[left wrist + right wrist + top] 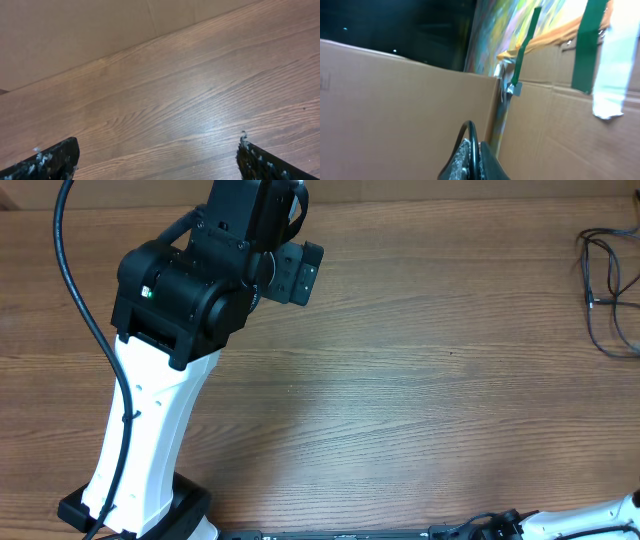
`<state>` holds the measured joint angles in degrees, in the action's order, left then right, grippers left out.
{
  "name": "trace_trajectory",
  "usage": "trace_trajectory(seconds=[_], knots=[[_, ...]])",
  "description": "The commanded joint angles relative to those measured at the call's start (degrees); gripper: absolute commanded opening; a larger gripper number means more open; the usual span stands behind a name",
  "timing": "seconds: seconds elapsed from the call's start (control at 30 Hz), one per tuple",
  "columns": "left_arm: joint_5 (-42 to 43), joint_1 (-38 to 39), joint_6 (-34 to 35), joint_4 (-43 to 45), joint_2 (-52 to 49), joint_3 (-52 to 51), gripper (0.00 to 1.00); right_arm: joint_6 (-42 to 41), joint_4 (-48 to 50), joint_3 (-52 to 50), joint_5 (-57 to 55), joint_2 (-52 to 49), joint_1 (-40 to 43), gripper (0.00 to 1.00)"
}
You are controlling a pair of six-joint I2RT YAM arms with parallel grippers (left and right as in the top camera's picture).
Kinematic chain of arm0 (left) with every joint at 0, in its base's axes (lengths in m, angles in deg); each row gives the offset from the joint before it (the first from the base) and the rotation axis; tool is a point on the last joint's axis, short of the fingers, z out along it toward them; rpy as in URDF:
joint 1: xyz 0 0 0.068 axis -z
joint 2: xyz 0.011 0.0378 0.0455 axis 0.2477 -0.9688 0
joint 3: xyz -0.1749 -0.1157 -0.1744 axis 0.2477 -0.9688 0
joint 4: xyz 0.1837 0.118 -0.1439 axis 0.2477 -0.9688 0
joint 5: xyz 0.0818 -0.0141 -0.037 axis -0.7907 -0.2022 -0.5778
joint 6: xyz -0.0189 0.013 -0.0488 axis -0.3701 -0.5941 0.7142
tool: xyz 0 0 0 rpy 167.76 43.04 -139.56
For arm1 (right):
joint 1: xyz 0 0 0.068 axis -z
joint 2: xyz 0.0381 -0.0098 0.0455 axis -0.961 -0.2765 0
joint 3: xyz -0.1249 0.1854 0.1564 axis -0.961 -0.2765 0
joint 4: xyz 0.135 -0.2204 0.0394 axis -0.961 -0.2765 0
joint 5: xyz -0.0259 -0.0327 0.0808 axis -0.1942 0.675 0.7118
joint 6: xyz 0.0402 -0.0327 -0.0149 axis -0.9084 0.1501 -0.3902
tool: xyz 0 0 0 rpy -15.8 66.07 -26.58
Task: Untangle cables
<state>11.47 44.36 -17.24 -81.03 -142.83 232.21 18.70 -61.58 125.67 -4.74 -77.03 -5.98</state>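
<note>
The cables (611,280) lie loosely tangled at the desk's (400,400) right edge, well apart from the left jaws. Those stand released and empty over bare wood. The right jaws are clenched and face cardboard boxes (395,100) patched with green tape (587,45). A thin black loop (470,131) at their tips may be a wire, though that is unclear.

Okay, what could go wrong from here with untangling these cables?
One: the cables run off the right edge of the overhead view, so a pull could snag an unseen part. Two: the left gripper is open over bare table, far from them. Three: the right gripper is shut and faces cardboard boxes, so its camera misses most of the cables.
</note>
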Motion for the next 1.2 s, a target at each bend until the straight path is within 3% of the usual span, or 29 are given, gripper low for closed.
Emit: trace_trajectory(seconds=[0.0, 0.43, 0.7, 1.0, 1.03, 1.07, 1.1, 1.17], knots=[[-1.2, 0.4, 1.0, -0.2, 0.5, 0.4, 1.00, 8.7, -8.5, -1.6, 1.1, -1.4, 0.5, 0.04], [-1.0, 0.4, 2.6, -0.4, -0.4, 0.4, 1.00, 29.0, -26.3, -21.7, -1.5, -9.7, -1.4, 0.04], [-0.9, 0.4, 3.0, -1.5, -1.7, 0.3, 1.00, 29.7, -19.6, -41.9, -7.4, -10.1, -6.6, 0.04], [-1.0, 0.4, 3.0, -2.8, -2.4, 0.3, 1.00, 29.7, -11.2, -59.7, -19.0, -10.1, -18.2, 0.04], [-1.0, 0.4, 3.0, -2.8, -2.4, 0.3, 1.00, 29.7, -10.8, -61.1, -20.4, -10.1, -20.1, 0.14], [-1.0, 0.4, 3.0, -2.8, -2.4, 0.3, 1.00, 29.7, -10.9, -61.7, -20.9, -10.1, -21.3, 0.50], [-1.0, 0.4, 3.0, -2.8, -2.4, 0.3, 1.00, 29.7, -11.3, -61.8, -21.0, -10.1, -22.4, 1.00], [-1.0, 0.4, 3.0, -2.7, -2.4, 0.3, 1.00, 29.7, -12.1, -61.5, -20.8, -9.9, -24.4, 1.00]])
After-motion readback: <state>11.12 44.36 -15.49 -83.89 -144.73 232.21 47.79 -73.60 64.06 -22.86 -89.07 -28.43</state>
